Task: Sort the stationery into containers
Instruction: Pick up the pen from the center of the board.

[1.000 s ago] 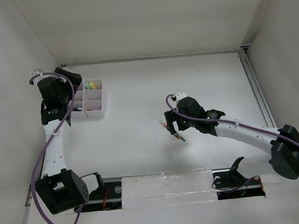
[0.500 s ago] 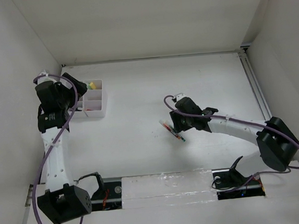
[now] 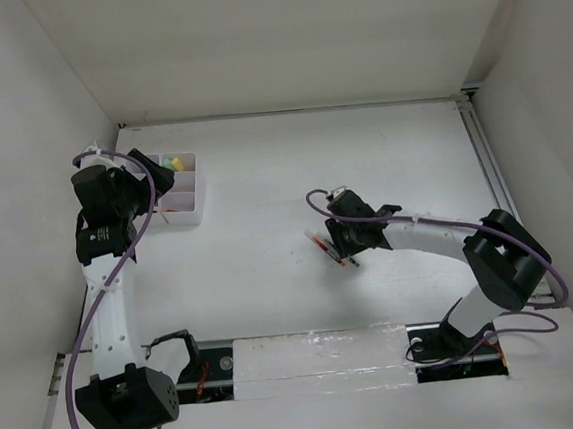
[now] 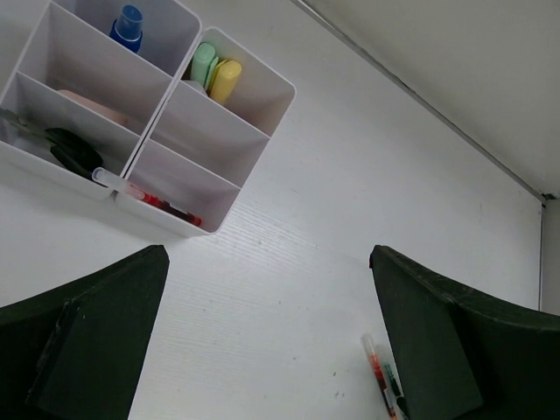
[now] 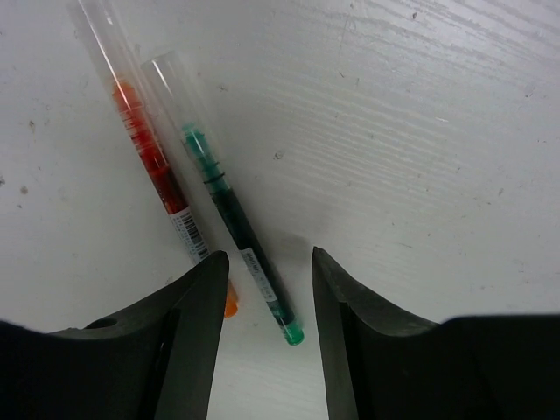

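Near the middle of the table (image 3: 263,176), the right gripper (image 5: 269,258) stands half open, its jaws straddling the tip of the green pen (image 5: 229,210) without touching it. A red pen (image 5: 153,166) lies just beside. At far left, the left gripper (image 4: 267,254) gapes wide, holding nothing, near the organizer box (image 4: 262,83) with highlighters (image 4: 217,74), scissors (image 4: 74,150) and blue-capped bottle (image 4: 128,24) inside.

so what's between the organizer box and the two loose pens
Nothing; the left wrist view shows bare table from organizer box to pens.

Nothing legible here; the red pen (image 5: 150,162) carries a small white label, print too fine to read; green pen (image 5: 225,199) likewise.
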Robot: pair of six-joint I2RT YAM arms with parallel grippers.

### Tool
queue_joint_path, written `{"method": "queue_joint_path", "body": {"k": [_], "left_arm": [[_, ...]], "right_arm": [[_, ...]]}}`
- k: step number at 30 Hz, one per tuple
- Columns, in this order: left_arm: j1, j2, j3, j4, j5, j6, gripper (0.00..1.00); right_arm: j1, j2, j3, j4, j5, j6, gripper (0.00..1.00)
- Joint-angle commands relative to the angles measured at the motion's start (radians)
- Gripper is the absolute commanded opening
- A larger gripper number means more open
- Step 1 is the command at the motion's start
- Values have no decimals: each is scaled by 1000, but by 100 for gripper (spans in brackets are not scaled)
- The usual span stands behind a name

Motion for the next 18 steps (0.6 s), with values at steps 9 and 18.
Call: {"method": "queue_joint_path", "body": {"k": [9,18], "left_arm": [[1,-22,-7,31,33,17,99],[1,-22,-7,31,52,17,99]], "right_arm": [[8,48,60,-5,50,6,45],[8,89,79,-23,70,15,20]]}}
